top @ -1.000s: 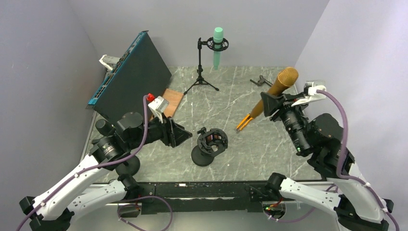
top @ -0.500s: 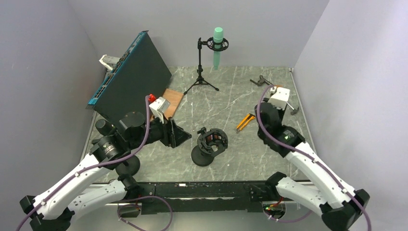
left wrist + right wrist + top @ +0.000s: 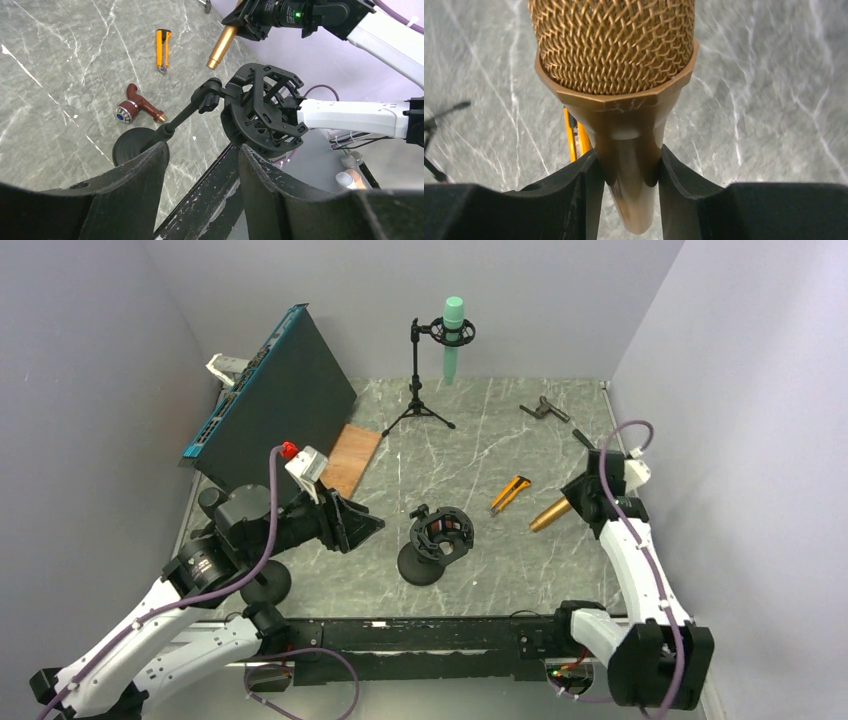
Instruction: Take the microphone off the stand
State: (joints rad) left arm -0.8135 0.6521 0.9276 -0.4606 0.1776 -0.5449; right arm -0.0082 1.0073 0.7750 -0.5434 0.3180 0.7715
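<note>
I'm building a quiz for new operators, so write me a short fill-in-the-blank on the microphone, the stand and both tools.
The microphone in the right tool is ___ in colour.
The ring of the black stand is ___.
The left tool, open near the stand, holds ___.
Missing words: gold; empty; nothing.

Gold microphone (image 3: 614,75) gripped in right hand (image 3: 626,167), black stand (image 3: 437,540) upright mid-table

Your microphone (image 3: 616,60) looks like glossy gold metal, smooth body, woven wire mesh head, you've got a matt black plastic-looking stand (image 3: 260,112), smooth grey marble-effect table (image 3: 470,430), plain matt wooden board (image 3: 352,453) too
</note>
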